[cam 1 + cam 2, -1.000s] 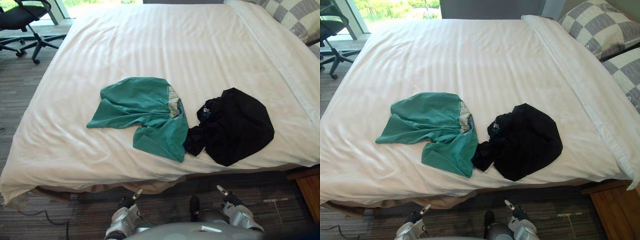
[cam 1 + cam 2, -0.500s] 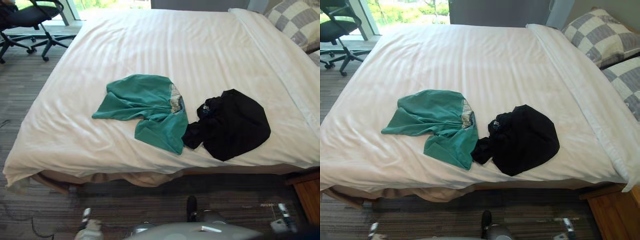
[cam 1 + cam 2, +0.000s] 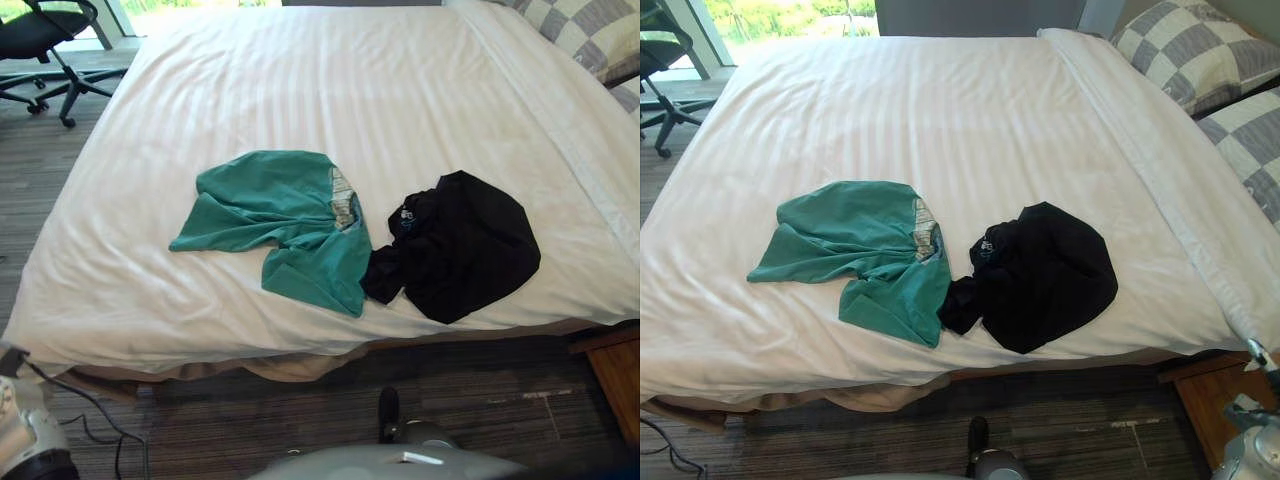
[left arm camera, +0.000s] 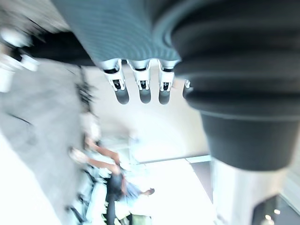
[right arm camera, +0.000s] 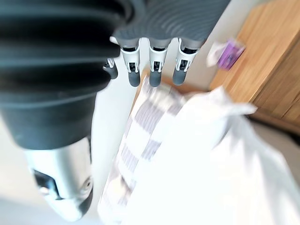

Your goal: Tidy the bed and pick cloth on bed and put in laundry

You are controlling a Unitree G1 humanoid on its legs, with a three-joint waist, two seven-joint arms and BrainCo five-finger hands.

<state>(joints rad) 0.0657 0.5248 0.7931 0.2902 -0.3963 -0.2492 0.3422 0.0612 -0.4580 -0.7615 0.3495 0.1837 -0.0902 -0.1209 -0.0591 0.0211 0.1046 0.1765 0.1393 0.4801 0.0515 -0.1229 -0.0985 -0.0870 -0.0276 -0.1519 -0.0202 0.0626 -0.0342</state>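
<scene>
A crumpled green cloth lies on the white bed near its front edge. A bunched black cloth lies just to its right, touching it. My left hand is down at the lower left, off the bed, with straight fingers and nothing in it. My right hand is low at the lower right, beside the bed's corner, fingers straight and holding nothing. Both hands are well away from the cloths.
Checked pillows lie at the bed's far right, by a folded white duvet edge. A black office chair stands at the far left. A wooden bedside cabinet sits at the near right corner. Carpet runs along the front.
Both hands have swung outward from the lower middle to the lower corners. The camera shifted a little. The cloths have not moved.
</scene>
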